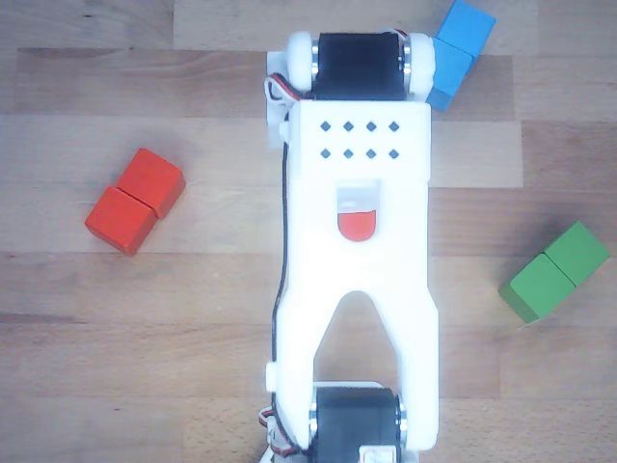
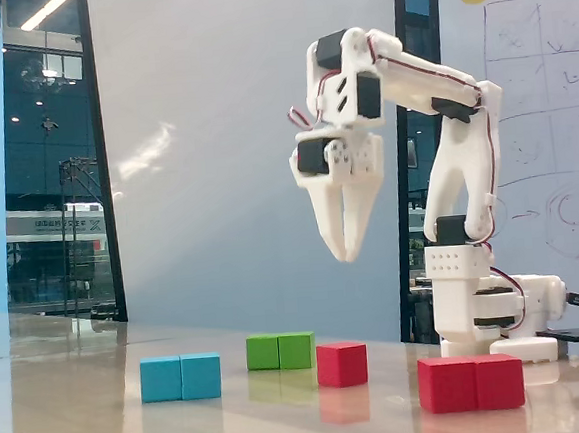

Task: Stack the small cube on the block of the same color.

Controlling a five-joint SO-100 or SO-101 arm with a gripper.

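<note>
Hanging high above the counter [image 2: 73, 394], my jaws [image 2: 350, 253] are pointing down, nearly pressed together at the tips and gripping nothing. I'm judging this as the approach step, before any pickup. In the fixed view the small cube [image 2: 342, 364] is sitting almost directly below them, just right of the green block [image 2: 280, 351], with the blue block [image 2: 181, 376] farther left and nearer. The block [image 2: 471, 383] is lying near and to the right. Next I'm needing to spread the jaws and descend around the small cube.
</note>
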